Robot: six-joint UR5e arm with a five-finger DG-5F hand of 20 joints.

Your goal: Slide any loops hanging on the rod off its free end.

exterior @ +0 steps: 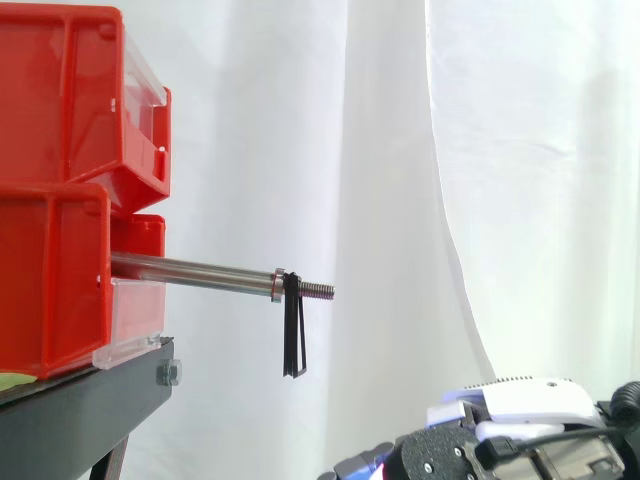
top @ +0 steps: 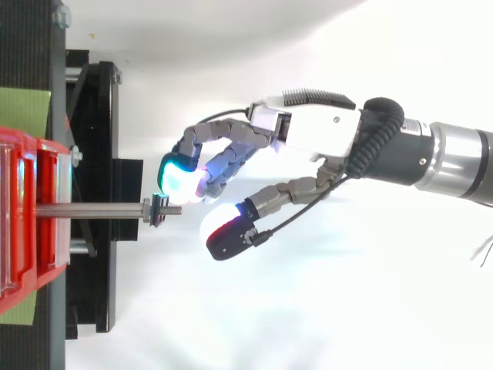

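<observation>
The black loop (exterior: 293, 338) hangs on the rod (exterior: 195, 268) just beside its threaded tip. The hand (top: 312, 131), fingers (top: 223, 162) loosely bent and empty, should rise, hook behind the loop and draw it outward.

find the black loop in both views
Side view: the loop hangs from the rod near its threaded tip, close to the picture's centre.
Top view: the loop is a small dark clump on the rod, left of centre.
Shared landmark: the threaded tip, just past the loop.
</observation>
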